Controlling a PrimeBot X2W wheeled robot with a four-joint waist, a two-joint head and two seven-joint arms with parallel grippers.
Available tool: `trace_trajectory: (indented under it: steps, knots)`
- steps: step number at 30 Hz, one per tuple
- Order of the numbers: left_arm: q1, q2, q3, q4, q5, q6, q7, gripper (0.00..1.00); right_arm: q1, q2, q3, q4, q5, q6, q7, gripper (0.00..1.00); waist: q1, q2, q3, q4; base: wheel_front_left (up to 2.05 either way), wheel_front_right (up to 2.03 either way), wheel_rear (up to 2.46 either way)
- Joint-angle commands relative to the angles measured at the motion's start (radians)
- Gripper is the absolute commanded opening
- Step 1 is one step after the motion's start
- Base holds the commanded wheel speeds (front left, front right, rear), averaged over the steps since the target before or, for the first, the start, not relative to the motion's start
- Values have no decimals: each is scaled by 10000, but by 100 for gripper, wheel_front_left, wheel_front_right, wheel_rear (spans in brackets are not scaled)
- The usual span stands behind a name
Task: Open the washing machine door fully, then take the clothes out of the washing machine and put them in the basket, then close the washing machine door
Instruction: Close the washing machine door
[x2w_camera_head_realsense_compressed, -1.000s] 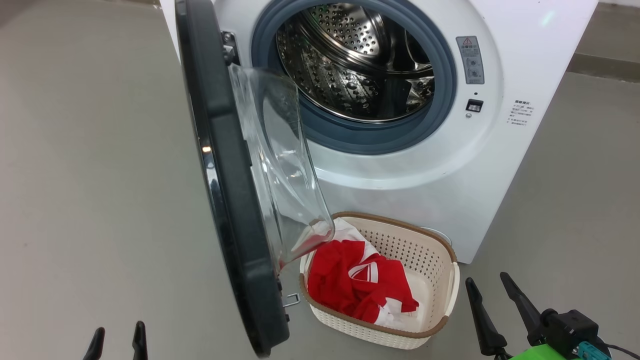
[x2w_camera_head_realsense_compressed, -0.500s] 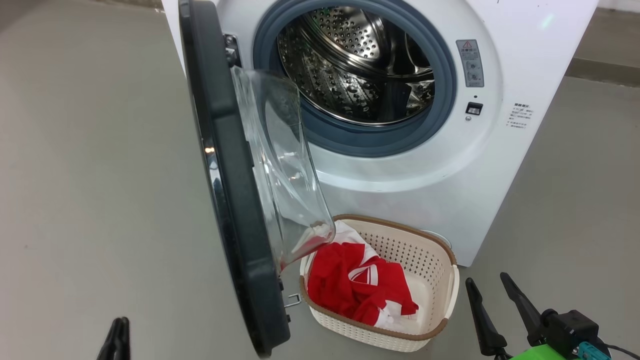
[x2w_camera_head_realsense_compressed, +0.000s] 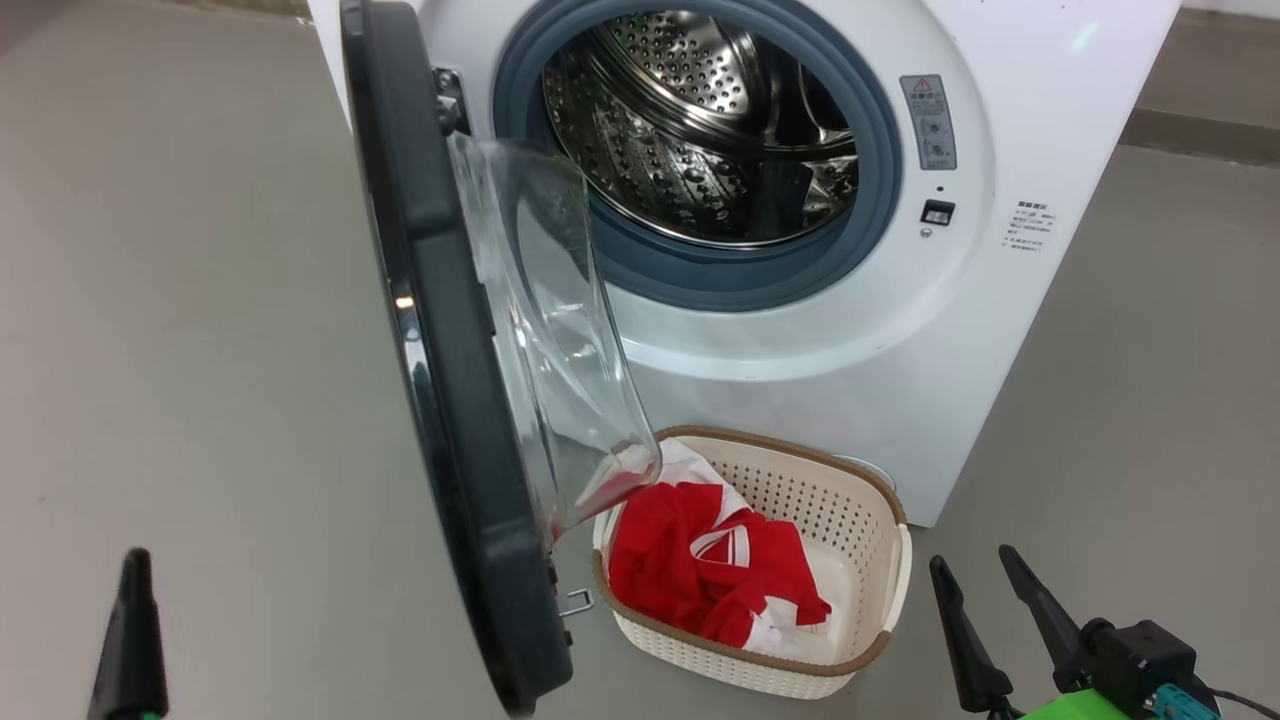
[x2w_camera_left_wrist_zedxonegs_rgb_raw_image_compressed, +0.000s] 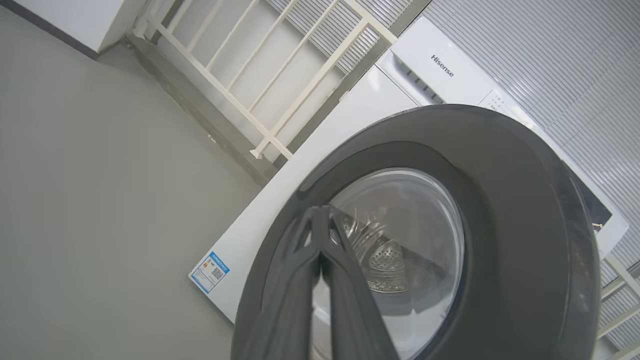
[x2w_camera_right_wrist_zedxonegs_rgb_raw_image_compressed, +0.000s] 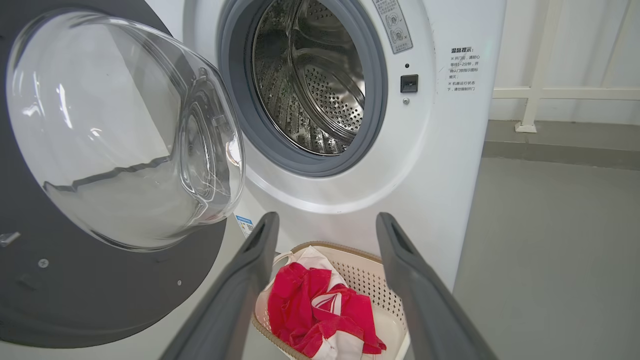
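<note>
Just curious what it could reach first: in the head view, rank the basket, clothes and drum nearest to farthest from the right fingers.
1. Basket: just left of the right fingers.
2. Clothes: in the basket's left half.
3. Drum: up and back, inside the machine.

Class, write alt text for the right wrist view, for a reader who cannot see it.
A white washing machine stands with its round door swung open at left and its steel drum looking empty. At its foot, red and white clothes lie in a cream basket, framed by the two dark fingers of the open right gripper.
</note>
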Motion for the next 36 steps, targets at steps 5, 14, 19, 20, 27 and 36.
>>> trace_trajectory:
  steps: [5,14,19,20,27,36]
  knots:
    - [-655,1197,-275,-595,-3719,-58,608,0,-304,-87,232,-275,112,48,-65,100,0,-1,163,-105,0,0,0]
    - [-539,1775,-386,-1301,-7167,-58,5320,0,-430,-87,167,-295,44,48,-65,100,0,-1,453,-239,0,0,0]
    - [-535,1582,-186,-1641,-7456,-58,7061,0,-524,-87,134,-305,14,48,-65,100,0,-1,588,-310,0,0,0]
    - [-528,1469,-121,-1689,-7483,-58,7395,0,-544,-87,129,-308,8,48,-65,100,0,-1,620,-330,0,0,0]
    - [-736,613,259,-1744,-6964,-58,8914,0,-724,-87,134,-315,8,48,-65,100,0,-1,822,-576,0,0,0]
    - [-1280,-473,341,-1832,-6103,-58,9747,0,-927,-87,48,-379,-26,48,-65,100,0,-1,1067,-1087,0,0,0]
